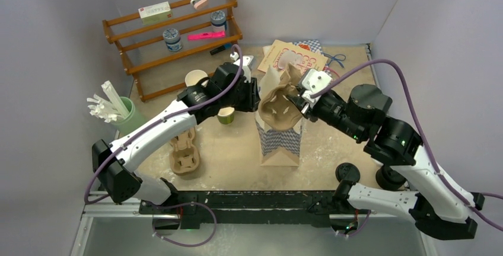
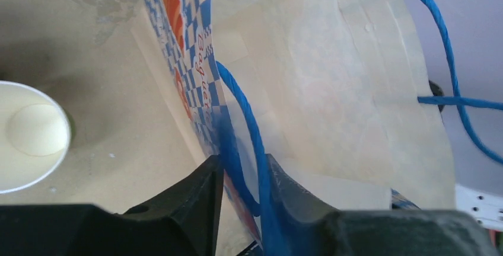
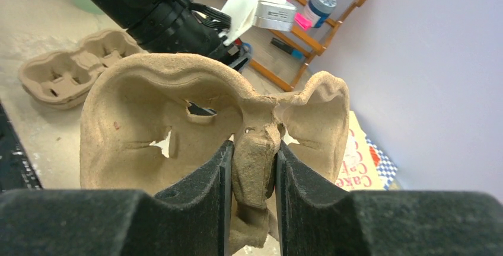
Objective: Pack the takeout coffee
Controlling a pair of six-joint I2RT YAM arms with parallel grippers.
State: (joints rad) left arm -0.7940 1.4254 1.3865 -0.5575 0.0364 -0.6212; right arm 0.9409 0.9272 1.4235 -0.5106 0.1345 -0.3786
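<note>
We saw left tool (image 2: 244, 164) clenched on paper bag (image 2: 332, 90) rim at blue handle (image 2: 242, 120). Right tool (image 3: 254, 149) grasping pulp cup carrier (image 3: 148, 114) at bag mouth. Black lids on desk (image 1: 231, 149), near right edge.

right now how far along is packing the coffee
Early. Done: the bag stands upright. In hand: the left end effector pinches its rim, and the right end effector holds a carrier at the mouth. Left: the open cups sit outside the bag, by the left end effector.
</note>
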